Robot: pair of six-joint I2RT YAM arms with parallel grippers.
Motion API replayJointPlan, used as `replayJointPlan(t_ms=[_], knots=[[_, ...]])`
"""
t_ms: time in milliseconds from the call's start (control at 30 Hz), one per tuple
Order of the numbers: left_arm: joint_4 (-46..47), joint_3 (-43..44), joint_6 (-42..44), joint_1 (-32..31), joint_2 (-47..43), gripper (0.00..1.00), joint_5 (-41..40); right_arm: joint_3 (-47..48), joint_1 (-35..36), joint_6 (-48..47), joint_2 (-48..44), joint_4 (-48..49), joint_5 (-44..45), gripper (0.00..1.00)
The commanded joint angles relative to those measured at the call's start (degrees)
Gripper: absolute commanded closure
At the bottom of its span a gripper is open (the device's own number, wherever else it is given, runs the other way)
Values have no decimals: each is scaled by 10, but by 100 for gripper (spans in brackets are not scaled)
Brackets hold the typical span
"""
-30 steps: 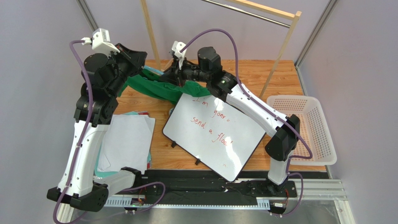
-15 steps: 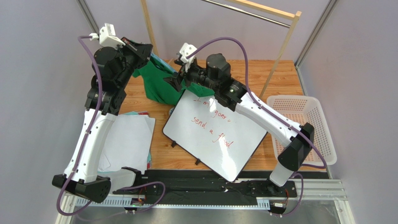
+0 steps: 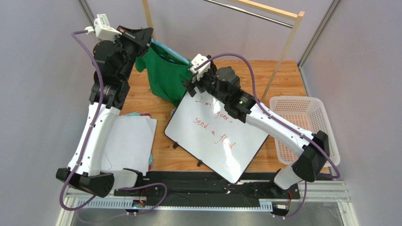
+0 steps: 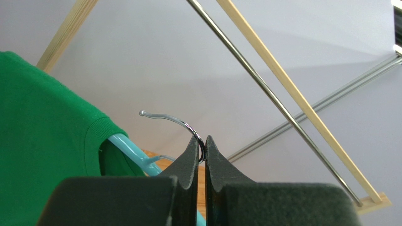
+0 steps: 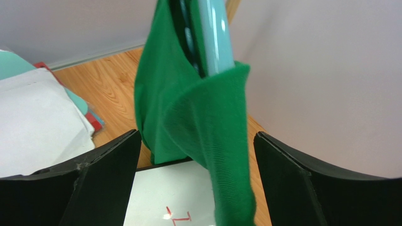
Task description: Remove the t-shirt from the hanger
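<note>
The green t-shirt (image 3: 163, 79) hangs from the light-blue hanger (image 3: 168, 51), lifted above the back of the table. My left gripper (image 3: 147, 36) is shut on the hanger's grey metal hook (image 4: 177, 121), pinched between the fingertips in the left wrist view, with the shirt (image 4: 42, 141) at left and a hanger arm (image 4: 128, 149) poking out of its collar. My right gripper (image 3: 191, 81) is open beside the shirt's lower right edge. In the right wrist view the shirt (image 5: 198, 132) hangs between the wide jaws, touching neither, with the hanger (image 5: 215, 37) showing above.
A whiteboard (image 3: 218, 135) with red writing lies mid-table under the right arm. White papers (image 3: 126, 143) sit at the left, a white basket (image 3: 304, 127) at the right. A wooden rack with a metal rail (image 3: 264, 13) stands at the back.
My left gripper has raised the hanger and shirt off the table. My right gripper has opened, let go of the shirt and pulled back to the right.
</note>
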Motion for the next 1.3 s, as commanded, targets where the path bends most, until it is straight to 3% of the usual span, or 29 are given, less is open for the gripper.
replayJointPlan(t_ms=[0,200,367,500,667,800,1267], knots=[[85,36,18,1,-24,100,4,10,-9,-15,15,63,79,13],[77,9,121,1,-73,100,-16,73,-16,-6,98,135,111,31],[67,-52,178,1,-122,100,-41,178,-16,21,178,163,99,32],[39,-74,202,1,-154,100,-114,228,-13,48,220,160,32,29],[1,-58,214,1,-156,100,-172,183,-12,71,203,170,-23,14],[-7,-55,197,1,-151,100,-179,144,-13,64,172,148,-91,10],[-67,29,161,1,-101,100,-235,40,-14,38,69,56,-139,7]])
